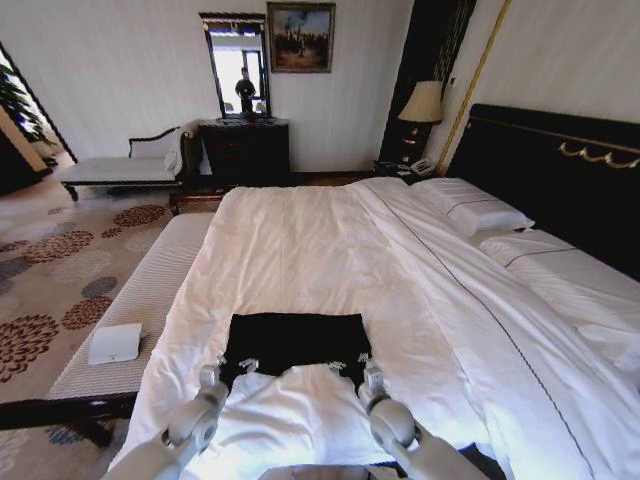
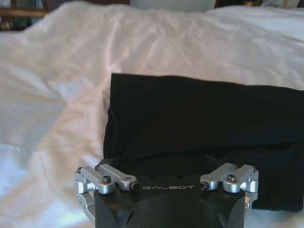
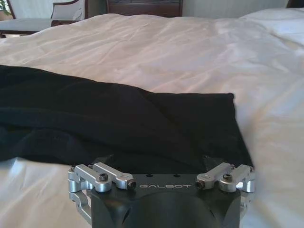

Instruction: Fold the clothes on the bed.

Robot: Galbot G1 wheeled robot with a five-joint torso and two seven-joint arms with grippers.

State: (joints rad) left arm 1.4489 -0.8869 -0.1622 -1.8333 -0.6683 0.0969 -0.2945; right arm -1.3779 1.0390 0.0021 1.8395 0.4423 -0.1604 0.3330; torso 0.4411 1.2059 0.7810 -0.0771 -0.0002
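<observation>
The clothes, one black T-shirt, lie in a flat folded rectangle on the white bed near its foot end. My left gripper sits at the shirt's near left corner and my right gripper at its near right corner. Both are low over the duvet and meet the dark fabric. The left wrist view has the shirt spread just beyond the left gripper. From the right wrist, the shirt stretches away from the right gripper, its corner lying flat on the sheet.
A pale striped bench runs along the bed's left side with a small white box on it. Pillows and a dark headboard are at the right. A chaise, a dresser and a lamp stand by the far wall.
</observation>
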